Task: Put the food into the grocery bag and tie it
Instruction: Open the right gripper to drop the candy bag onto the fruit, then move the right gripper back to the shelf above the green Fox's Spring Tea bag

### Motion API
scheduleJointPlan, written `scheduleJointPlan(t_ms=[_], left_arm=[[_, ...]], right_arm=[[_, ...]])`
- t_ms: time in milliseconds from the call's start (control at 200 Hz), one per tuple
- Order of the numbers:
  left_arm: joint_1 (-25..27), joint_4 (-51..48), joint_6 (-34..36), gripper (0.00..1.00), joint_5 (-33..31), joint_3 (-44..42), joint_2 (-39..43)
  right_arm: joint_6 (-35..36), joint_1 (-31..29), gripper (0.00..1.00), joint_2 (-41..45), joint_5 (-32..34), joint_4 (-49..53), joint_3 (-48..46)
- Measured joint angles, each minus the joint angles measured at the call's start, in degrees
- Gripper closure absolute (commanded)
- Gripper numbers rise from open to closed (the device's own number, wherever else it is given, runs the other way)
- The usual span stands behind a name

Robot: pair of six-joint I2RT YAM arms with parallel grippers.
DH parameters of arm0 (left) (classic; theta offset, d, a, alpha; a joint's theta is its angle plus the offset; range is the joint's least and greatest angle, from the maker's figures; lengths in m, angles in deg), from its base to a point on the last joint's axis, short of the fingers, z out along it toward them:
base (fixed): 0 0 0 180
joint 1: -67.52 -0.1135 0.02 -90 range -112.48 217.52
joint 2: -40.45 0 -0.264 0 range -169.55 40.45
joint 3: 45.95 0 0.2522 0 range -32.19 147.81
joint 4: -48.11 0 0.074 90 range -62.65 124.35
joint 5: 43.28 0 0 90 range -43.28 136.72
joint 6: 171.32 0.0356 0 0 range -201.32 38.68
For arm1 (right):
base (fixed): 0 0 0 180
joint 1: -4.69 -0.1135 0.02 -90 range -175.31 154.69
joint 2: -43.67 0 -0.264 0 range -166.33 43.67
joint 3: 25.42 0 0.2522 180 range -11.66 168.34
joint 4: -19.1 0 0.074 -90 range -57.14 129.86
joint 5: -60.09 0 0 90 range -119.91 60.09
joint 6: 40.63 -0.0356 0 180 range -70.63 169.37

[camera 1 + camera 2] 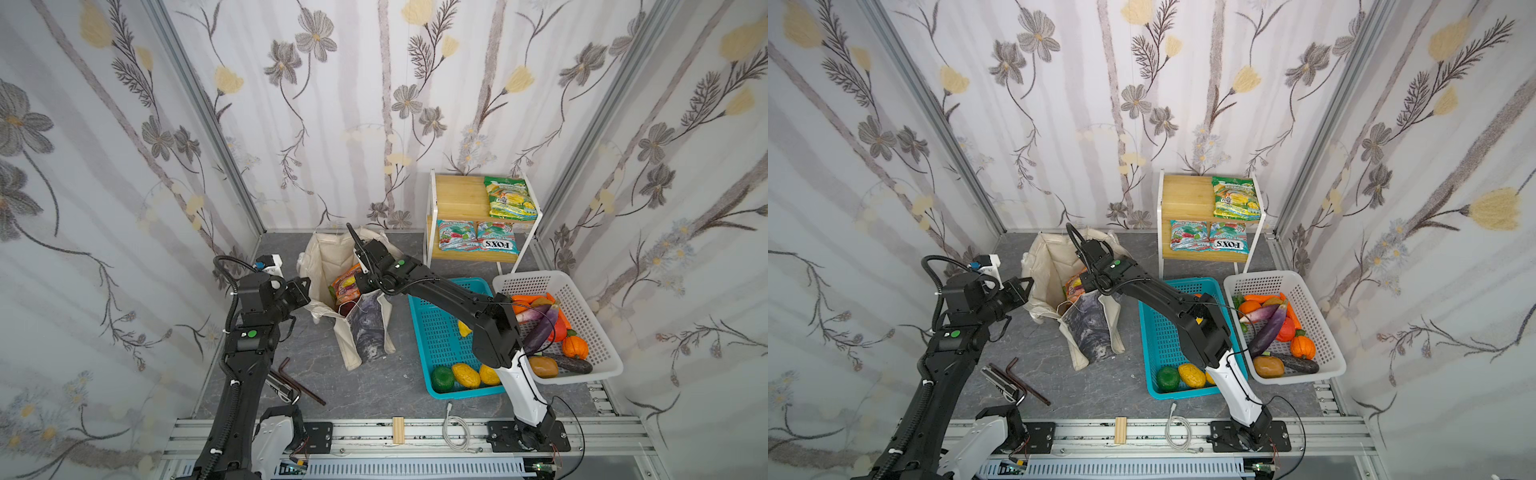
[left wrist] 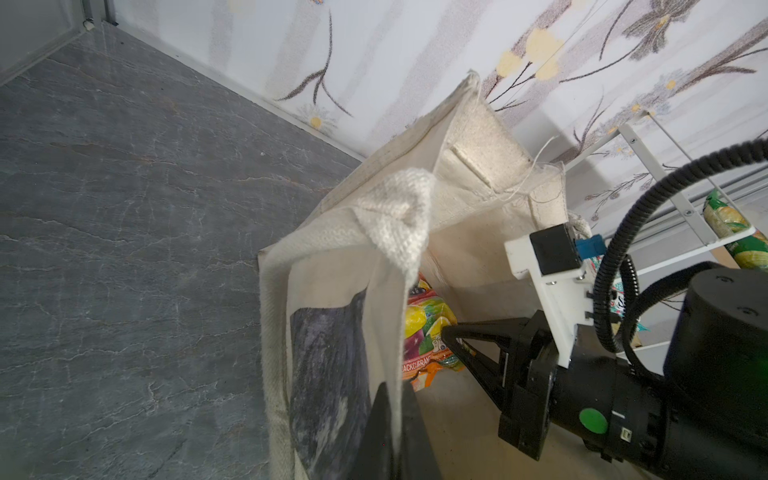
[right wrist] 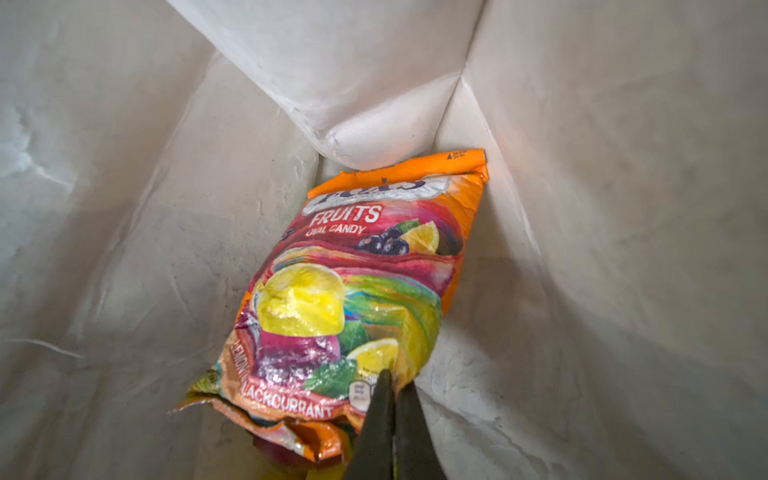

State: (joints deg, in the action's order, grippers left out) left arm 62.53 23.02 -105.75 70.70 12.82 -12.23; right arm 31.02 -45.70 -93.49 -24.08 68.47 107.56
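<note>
Right wrist view looks straight down into the grocery bag [image 3: 602, 208], and my right tool [image 3: 397, 380] is pressed together on the lower edge of the orange candy packet [image 3: 353, 291]. The packet stands on end against a fold of the cream cloth, deep between the bag's walls. Whether its far end rests on the bottom I cannot tell. My left tool [image 2: 397, 388] is pinching the bag's rim beside the grey-blue print, holding the mouth open while the bag stands on the table [image 1: 374, 386].

I judge the step in hand to be setting this packet down inside the bag. Next, my right tool should spread to let go, then lift straight up out of the mouth without catching the cloth or the loose threads at the rim. My left tool ought to hold its pinch, or the soft sides may fold in.

Plenty of food is outside the bag: yellow fruits [image 1: 465, 375] in the teal basket [image 1: 436, 332], a purple eggplant [image 1: 542, 328] in the white basket [image 1: 536, 284], and a green packet [image 1: 509, 197] on the shelf [image 1: 461, 199]. So the packing looks early, and tying the handles is far off.
</note>
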Motion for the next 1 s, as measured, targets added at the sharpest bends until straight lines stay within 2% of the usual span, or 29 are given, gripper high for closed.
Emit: scheduleJointPlan(t_ms=[70, 190, 245, 350, 460, 500, 874, 884, 894, 904, 999], left_arm=[[-0.04, 0.02, -0.02, 1.00, 0.04, 0.42, -0.37], [-0.04, 0.04, -0.24, 1.00, 0.02, 0.50, -0.37], [-0.04, 0.04, -0.31, 1.00, 0.04, 0.50, -0.37], [-0.04, 0.04, -0.68, 1.00, 0.04, 0.50, -0.39], [-0.04, 0.26, -0.68, 1.00, 0.04, 0.37, -0.39], [-0.02, 0.37, -0.68, 1.00, 0.02, 0.31, -0.39], [0.00, 0.81, -0.94, 1.00, 0.02, 0.07, -0.26], [0.00, 0.81, -0.94, 1.00, 0.02, 0.07, -0.26], [0.00, 0.81, -0.94, 1.00, 0.02, 0.07, -0.26], [0.00, 0.81, -0.94, 1.00, 0.02, 0.07, -0.28], [0.00, 0.87, -0.94, 1.00, 0.04, 0.09, -0.59]], right_arm=[[0.00, 0.00, 0.79, 0.79, 0.15, 0.44, -0.20], [0.00, 0.02, 0.75, 1.55, 0.22, -0.04, -0.20], [-0.02, 0.11, 0.68, 1.55, 0.35, -0.04, -0.20], [-0.22, 0.17, 0.50, 1.79, 0.55, 0.15, -0.20], [-0.83, 0.11, 0.25, 3.39, 0.68, 0.26, -0.31], [-0.85, 0.02, 0.19, 4.31, 0.83, 0.28, -0.35], [-1.77, -1.36, 0.14, 12.15, 3.98, -0.15, -0.92], [-1.79, -1.36, 0.13, 12.39, 4.13, -0.15, -0.94], [-1.95, -1.40, 0.04, 12.74, 4.33, -0.22, -0.96], [-2.16, -1.46, 0.01, 13.18, 4.66, -0.26, -1.01], [-2.58, -2.21, 0.00, 17.53, 7.34, -0.85, -2.19]])
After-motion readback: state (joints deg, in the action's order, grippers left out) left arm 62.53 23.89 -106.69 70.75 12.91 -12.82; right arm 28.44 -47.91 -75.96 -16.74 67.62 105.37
